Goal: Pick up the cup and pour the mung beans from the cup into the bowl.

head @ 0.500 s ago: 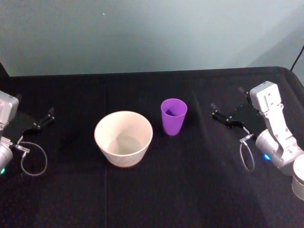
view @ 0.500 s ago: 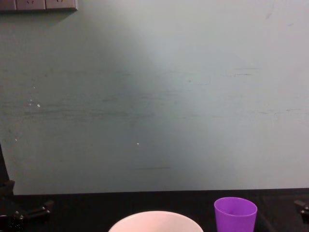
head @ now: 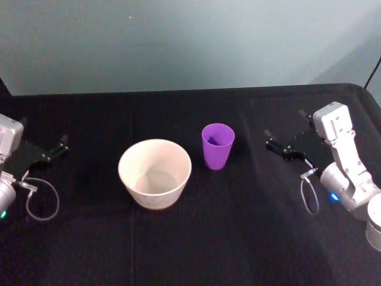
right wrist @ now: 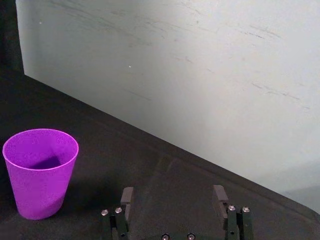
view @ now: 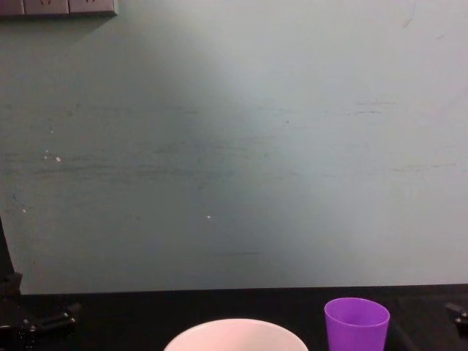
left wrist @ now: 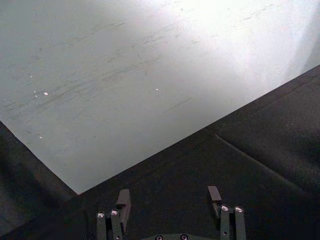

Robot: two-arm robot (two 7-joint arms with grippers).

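The purple cup [head: 218, 146] stands upright on the black table, just right of the wide white bowl [head: 155, 173]. The cup's inside is in shadow, so the mung beans are hidden. My right gripper [head: 284, 123] hovers open to the right of the cup, about a hand's width away, with nothing between its fingers. In the right wrist view the cup [right wrist: 40, 172] sits ahead and off to one side of the open right gripper [right wrist: 173, 193]. My left gripper [head: 43, 130] rests open at the table's far left, well away from the bowl, and stands open and empty [left wrist: 169, 195] in its own wrist view.
A black cloth covers the table [head: 238, 238], with a pale green wall [view: 234, 146] close behind its back edge. From the chest, the cup [view: 356, 322] and the bowl's rim [view: 235, 327] show at the bottom edge. A cable loop [head: 43, 199] hangs by the left arm.
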